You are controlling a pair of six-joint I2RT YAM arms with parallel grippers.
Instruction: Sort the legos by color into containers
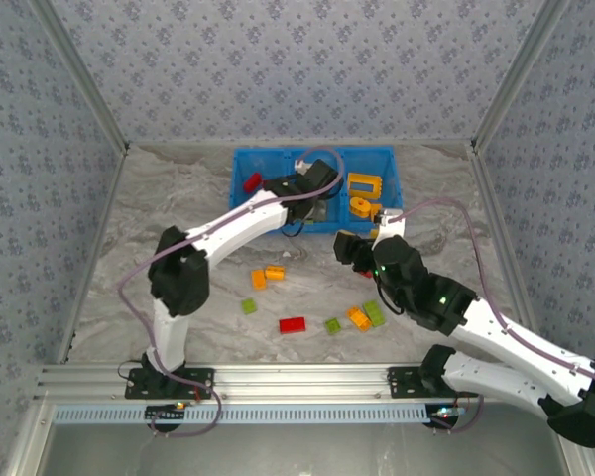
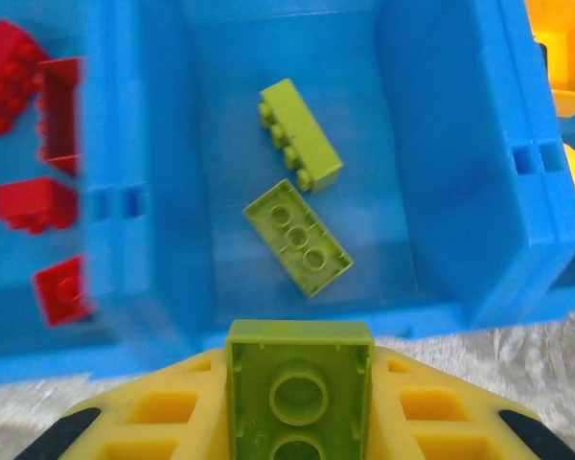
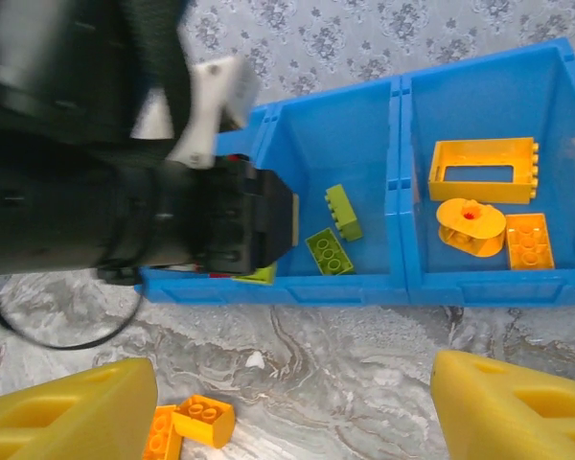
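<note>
i find the left tool (image 1: 315, 198) clenched on a lime green plastic brick (image 2: 299, 383), at the near wall of the middle compartment of the bright blue plastic tray (image 3: 399, 192). the right tool (image 3: 287, 407) stands released above the grey marbled surface (image 3: 364, 355).

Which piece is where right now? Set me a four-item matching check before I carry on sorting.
1 round orange piece
2 lone red brick
3 upturned lime brick
4 cluster of red bricks

A left compartment
B in the left gripper
C right compartment
D on the table

Pairs: 1-C, 2-D, 3-B, 4-A.
</note>
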